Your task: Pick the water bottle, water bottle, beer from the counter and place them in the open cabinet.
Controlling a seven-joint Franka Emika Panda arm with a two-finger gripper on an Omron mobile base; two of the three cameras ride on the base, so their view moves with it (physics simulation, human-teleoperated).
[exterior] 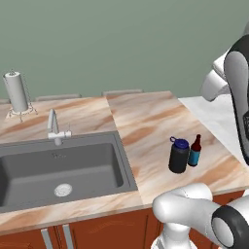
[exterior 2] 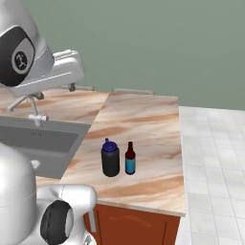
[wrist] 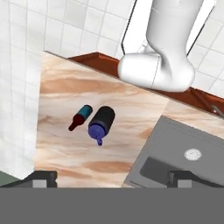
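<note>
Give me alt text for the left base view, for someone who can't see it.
A black water bottle with a blue lid and a slim beer stand side by side near the front right of a marble counter. To their left lies a grey sink with a faucet, and a paper towel roll stands at the far left. The white arm fills the lower right.

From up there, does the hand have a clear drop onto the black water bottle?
Probably yes: the hand is open above the water bottle, nothing between; the beer stands close beside it.
</note>
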